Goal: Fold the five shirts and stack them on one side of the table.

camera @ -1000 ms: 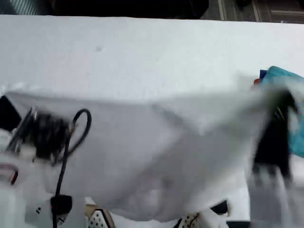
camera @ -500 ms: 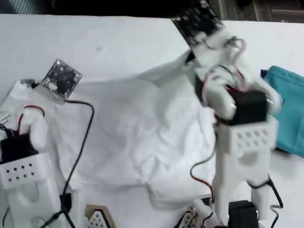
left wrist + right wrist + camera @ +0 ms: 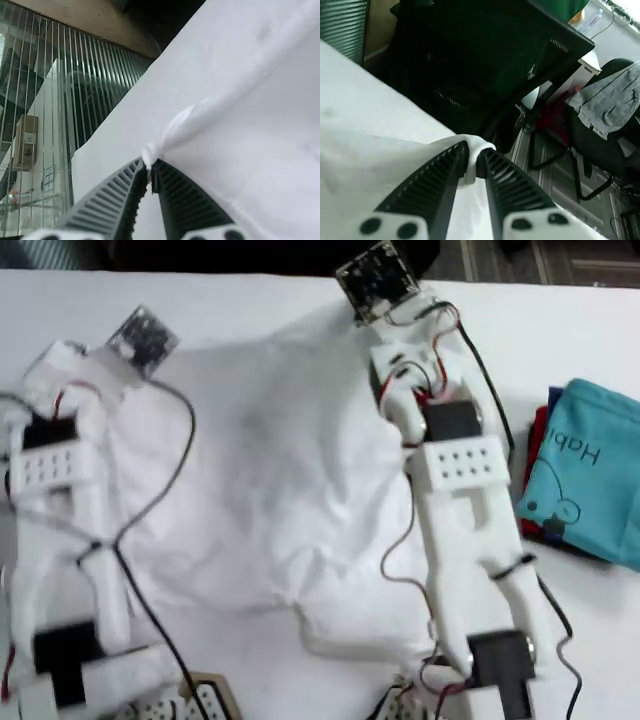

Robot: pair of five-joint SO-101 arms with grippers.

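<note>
left tool (image 3: 149, 172) clamped on white shirt (image 3: 280, 490) far-left corner | right tool (image 3: 472, 161) clamped on its far-right corner | shirt spread mid-worktop (image 3: 250, 310) | teal shirt (image 3: 585, 480) folded, right edge

Shirt stack (image 3: 585, 480) at right of table (image 3: 220, 310)

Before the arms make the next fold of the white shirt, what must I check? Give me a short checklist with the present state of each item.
1. Left gripper pinches a shirt corner: ok.
2. Right gripper pinches another corner: ok.
3. White shirt lies flat: not ok, it is wrinkled in the middle and bunched at the near edge.
4. White shirt is apart from the folded teal shirt: ok.
5. Black cable is off the cloth: not ok, it runs over the shirt.
6. Sleeves are laid out: cannot tell.
</note>
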